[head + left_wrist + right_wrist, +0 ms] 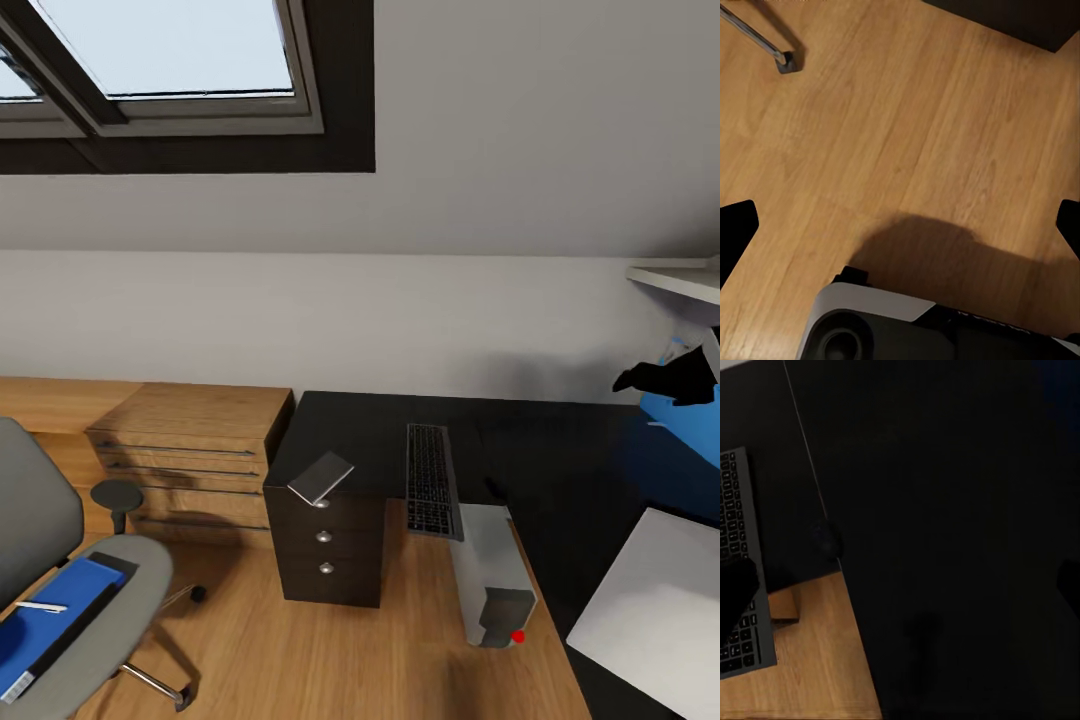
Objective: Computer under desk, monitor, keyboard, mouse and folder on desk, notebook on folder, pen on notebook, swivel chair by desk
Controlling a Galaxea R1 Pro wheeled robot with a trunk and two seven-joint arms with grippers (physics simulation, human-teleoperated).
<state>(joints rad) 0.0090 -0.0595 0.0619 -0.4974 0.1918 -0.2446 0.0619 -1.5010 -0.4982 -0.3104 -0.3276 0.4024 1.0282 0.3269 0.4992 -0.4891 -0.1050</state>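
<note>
The head view looks down on a bedroom corner under a sloped ceiling with a skylight. The desk has a glossy black top and a dark unit of 3 drawers with round silver knobs. The keyboard lies on the desk's front part, its near end jutting past the edge above the computer, a light grey tower lying on the wood floor by the desk. A small dark mouse sits on the black top near the keyboard. A small grey notebook rests tilted on the corner of the drawer unit. The monitor's white back fills the lower right corner of the head view.

At the left stands the swivel chair, with the blue folder flat on its seat and a white pen lying on the folder. Behind it is a low oak chest.

The left gripper points straight down at the floor, fingers spread wide and empty, with the robot's base below it. The right gripper hangs over the desk top, aimed down, fingers also wide apart and holding nothing; 1 fingertip overlaps the keyboard in the right wrist view.
</note>
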